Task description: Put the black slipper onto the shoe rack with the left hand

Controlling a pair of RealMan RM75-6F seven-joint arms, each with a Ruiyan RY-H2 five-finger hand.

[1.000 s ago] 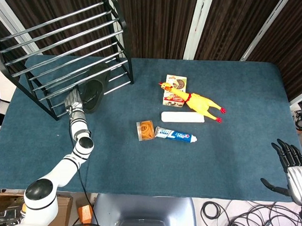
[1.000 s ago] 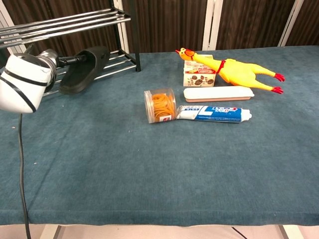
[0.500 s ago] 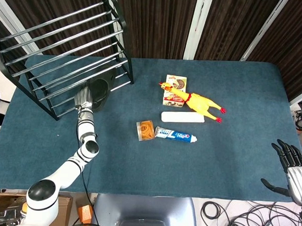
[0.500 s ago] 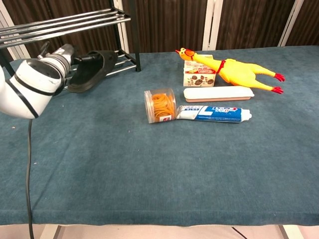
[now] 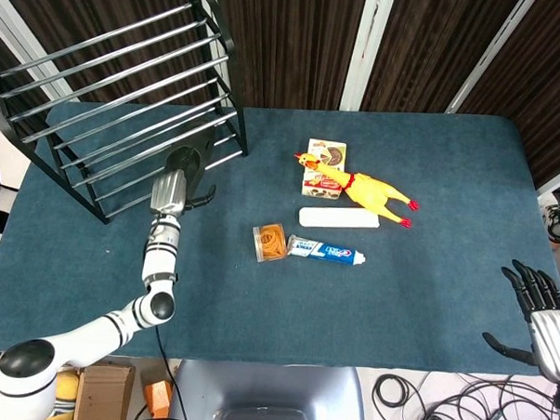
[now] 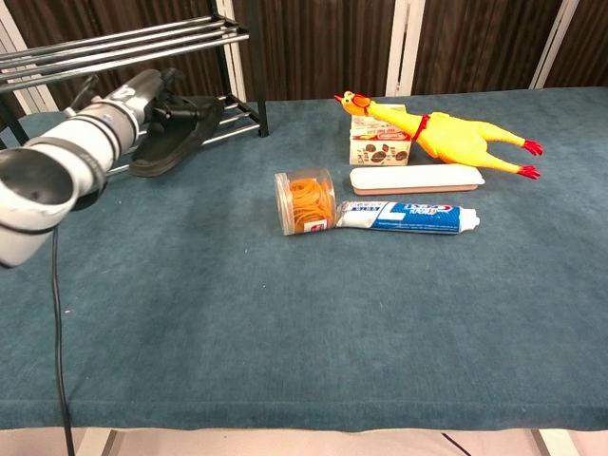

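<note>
Over the last second, the left hand (image 6: 176, 103) had carried the black slipper (image 6: 171, 141) rightward along the front of the shoe rack (image 5: 117, 101), and the forearm had swung from pointing far-left to pointing almost straight away from the robot. The slipper lay at the rack's lowest rails, its far end over them near the right-hand post and its near end toward the blue table (image 5: 426, 272). The left hand lay on top of the slipper, dark fingers draped over its upper side; whether they gripped it or merely rested there could not be told. In the head view the hand (image 5: 190, 174) and slipper (image 5: 185, 159) blurred into one dark shape.

At the near right corner of the table, the right hand (image 5: 536, 310) hung just past the edge with its fingers spread apart and nothing in them.

Near the middle of the table sat a clear jar of orange rubber bands (image 6: 305, 200) on its side, touching the near end of a toothpaste tube (image 6: 407, 218) that pointed right. Just beyond the tube lay a long white case (image 6: 416, 179). Farther back, a yellow rubber chicken (image 6: 446, 134) stretched rightward, its head over a small snack box (image 6: 377, 142).
</note>
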